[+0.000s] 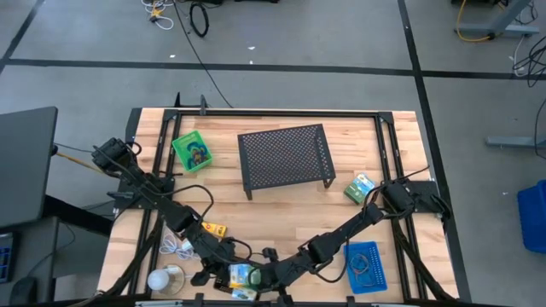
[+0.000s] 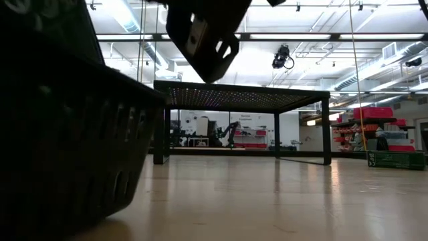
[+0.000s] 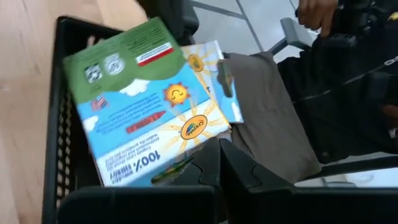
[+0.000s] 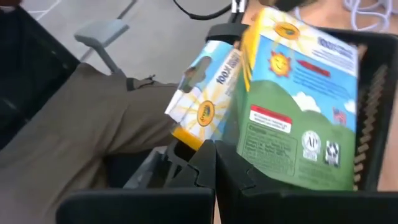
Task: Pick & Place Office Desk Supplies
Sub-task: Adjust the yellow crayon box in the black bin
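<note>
Two green-blue packets (image 1: pixel 243 275) lie tilted in a black tray (image 3: pixel 62 124) at the table's near edge, one overlapping the other. My left gripper (image 3: pixel 217 149) is shut, its tips at the lower corner of the top packet (image 3: pixel 143 106). My right gripper (image 4: pixel 211 155) comes from the other side, shut, its tips between the green-faced packet (image 4: pixel 298 112) and the yellow-edged packet (image 4: pixel 205 112). In the high view my left gripper (image 1: pixel 223 275) and my right gripper (image 1: pixel 263 275) meet over the tray. A yellow block (image 1: pixel 213 228) lies by the left arm. My left gripper's shut fingertips (image 3: pixel 208 155) stand at the top packet's lower corner (image 3: pixel 186 163), slanting down from the table's left; I cannot tell whether they touch it. My right gripper's shut fingers slant down from the table's right. The green-faced packet's lower edge (image 4: pixel 280 177) lies over one finger, and the packet stands tilted in the tray.
A black mesh riser (image 1: pixel 286 155) stands mid-table. A green tray (image 1: pixel 192 151) is at the far left, a blue tray with loops (image 1: pixel 367 266) at the near right, and another packet (image 1: pixel 360 188) at the right. A white cable (image 1: pixel 175 246) and a white ball (image 1: pixel 160 280) lie near left. A seated person's leg (image 4: pixel 81 124) is just beyond the near edge.
</note>
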{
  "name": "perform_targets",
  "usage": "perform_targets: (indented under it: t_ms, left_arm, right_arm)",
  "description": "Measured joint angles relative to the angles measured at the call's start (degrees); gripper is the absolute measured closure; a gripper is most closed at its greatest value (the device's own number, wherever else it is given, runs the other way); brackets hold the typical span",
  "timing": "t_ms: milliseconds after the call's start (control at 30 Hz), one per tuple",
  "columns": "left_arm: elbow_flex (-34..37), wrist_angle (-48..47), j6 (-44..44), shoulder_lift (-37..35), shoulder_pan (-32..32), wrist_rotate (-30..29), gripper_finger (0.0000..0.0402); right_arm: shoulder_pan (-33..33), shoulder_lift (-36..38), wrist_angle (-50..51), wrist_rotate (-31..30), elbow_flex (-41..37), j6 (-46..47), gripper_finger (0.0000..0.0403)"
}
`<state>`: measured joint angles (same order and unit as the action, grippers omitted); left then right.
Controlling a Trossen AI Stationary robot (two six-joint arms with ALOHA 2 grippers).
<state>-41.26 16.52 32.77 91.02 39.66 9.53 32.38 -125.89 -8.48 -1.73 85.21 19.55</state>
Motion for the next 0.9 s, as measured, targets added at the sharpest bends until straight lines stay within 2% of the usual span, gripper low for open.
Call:
perform_targets:
  t_ms: [433,700,900]
  left_arm:
    - [-4.6,-0.8,-2.2,0.0,-0.7,0.4,0.0401]
    - [-4.8,-1.2,-2.3,0.0,-1.6,0.5,0.0401]
    - [-4.8,-7.2,1.3,-0.3,0.8,-1.1,0.0401]
  right_arm:
    - [-0.5,0.1,2.9,-6.4,0.0,3.7,0.0403]
    - [-1.5,-0.3,3.7,-6.7,0.0,5.3,0.0403]
    - [-1.4,-0.6,4.0,-7.1,0.0,5.9,0.0403]
